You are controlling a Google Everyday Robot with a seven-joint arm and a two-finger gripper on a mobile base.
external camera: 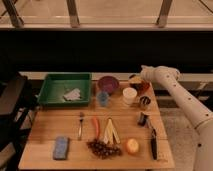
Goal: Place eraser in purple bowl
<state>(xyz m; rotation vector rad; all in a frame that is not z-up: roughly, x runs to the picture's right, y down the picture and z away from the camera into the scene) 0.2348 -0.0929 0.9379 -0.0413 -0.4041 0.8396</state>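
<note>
Camera view: wooden counter (pixel 50 131), white arm coming in from the right.

Hand (pixel 134 79) hangs over the back edge of the counter, at the back rim of the red-orange bowl (pixel 143 86). Open or closed: cannot tell. Also can't tell if it's carrying anything.

Eraser (pixel 145 102): dark chunky block on the counter, just right of the white cup (pixel 129 95) and in front of the red-orange bowl. Apart from the hand.

Purple bowl sits at the back, centre, just right of the green tray (pixel 55 80). Nothing visible inside it.

Around the line from eraser to purple bowl:
- white cup, directly between the two
- blue cup (pixel 103 98), just in front of the purple bowl
- red-orange bowl, beside the hand

Rest of the counter:
- crumpled white item (pixel 73 94) in the tray
- small black cylinder (pixel 143 119), in front of the eraser
- black-handled tool (pixel 153 142), near the right edge
- fork (pixel 80 125), carrot (pixel 95 126) and pale yellow strips (pixel 111 132), mid-counter
- grapes (pixel 103 148) and orange (pixel 132 145), front
- flat blue sponge (pixel 61 147), front left, well apart from everything at the back
</note>
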